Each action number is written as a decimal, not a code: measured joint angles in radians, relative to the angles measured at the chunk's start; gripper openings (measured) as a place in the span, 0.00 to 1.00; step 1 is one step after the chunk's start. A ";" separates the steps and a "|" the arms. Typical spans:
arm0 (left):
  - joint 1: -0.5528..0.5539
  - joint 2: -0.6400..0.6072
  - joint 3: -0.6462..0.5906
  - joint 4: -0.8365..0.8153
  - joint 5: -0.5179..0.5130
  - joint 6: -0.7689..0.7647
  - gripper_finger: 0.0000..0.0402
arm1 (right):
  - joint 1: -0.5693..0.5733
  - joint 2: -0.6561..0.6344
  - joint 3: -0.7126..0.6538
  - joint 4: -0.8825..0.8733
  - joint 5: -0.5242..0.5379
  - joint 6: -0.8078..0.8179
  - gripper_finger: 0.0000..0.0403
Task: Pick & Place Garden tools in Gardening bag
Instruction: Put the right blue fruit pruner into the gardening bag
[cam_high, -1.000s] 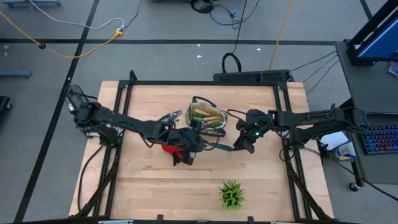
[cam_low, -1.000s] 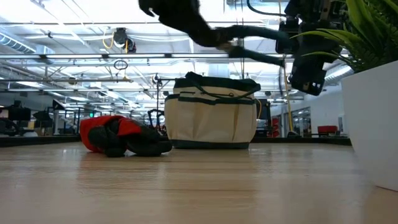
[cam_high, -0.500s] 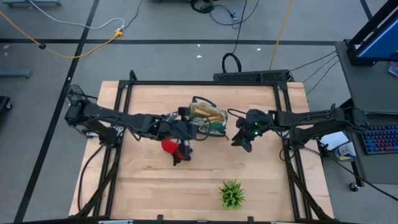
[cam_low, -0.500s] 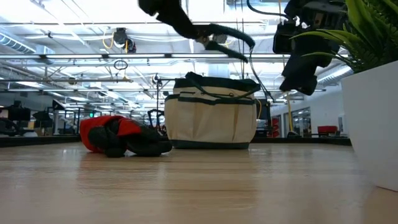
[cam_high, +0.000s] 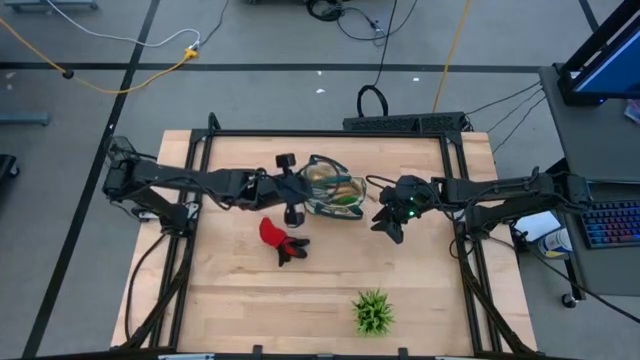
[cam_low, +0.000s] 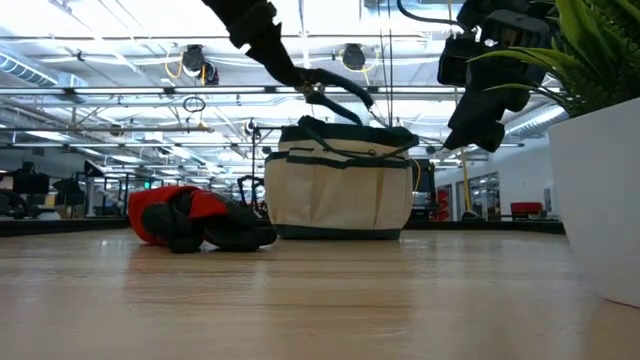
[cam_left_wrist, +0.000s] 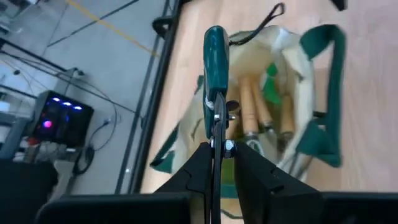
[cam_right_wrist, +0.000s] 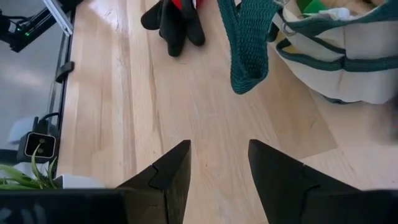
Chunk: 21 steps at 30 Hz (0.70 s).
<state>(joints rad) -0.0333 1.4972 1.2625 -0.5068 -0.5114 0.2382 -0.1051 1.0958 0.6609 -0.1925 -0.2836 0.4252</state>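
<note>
The cream gardening bag (cam_high: 335, 190) with green trim stands at the table's far middle, with wooden tool handles (cam_left_wrist: 252, 109) inside. My left gripper (cam_high: 298, 190) is just left of and above the bag and is shut on green-handled pruning shears (cam_left_wrist: 215, 68), which reach out over the bag's mouth; they also show in the low view (cam_low: 340, 92). The red-and-black glove (cam_high: 278, 238) lies on the table in front of the bag. My right gripper (cam_high: 385, 226) hovers open and empty to the right of the bag, near a green loop handle (cam_right_wrist: 249, 43). My left gripper pinches the shears between its two fingers at the metal part by the pivot bolt (cam_left_wrist: 219, 134). The green handle (cam_left_wrist: 215, 56) points away from the fingers, in line with them. The shears are lifted clear, slanting down toward the bag's mouth (cam_low: 345, 125).
A green spiky plant in a white pot (cam_high: 373, 312) stands near the table's front right; it fills the right side of the low view (cam_low: 600, 190). Bare wood lies in front of the bag and the glove.
My left gripper has gone from above the glove toward the far edge and the bag's left side, turning as it went. The shears came with it, going from about level to slanting down over the bag's mouth. My right gripper has shifted only slightly.
</note>
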 joint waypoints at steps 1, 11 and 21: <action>0.003 -0.010 0.000 -0.023 0.002 -0.004 0.12 | 0.000 0.000 0.000 0.000 0.000 0.000 0.39; 0.008 -0.098 -0.001 -0.144 -0.008 -0.029 0.12 | 0.000 0.000 -0.001 0.000 0.038 -0.053 0.39; -0.001 -0.161 -0.002 -0.219 -0.040 -0.038 0.12 | 0.000 0.000 -0.001 0.001 0.251 -0.065 0.39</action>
<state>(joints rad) -0.0339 1.3358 1.2602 -0.7255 -0.5516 0.2004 -0.1047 1.0958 0.6597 -0.1917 -0.0325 0.3597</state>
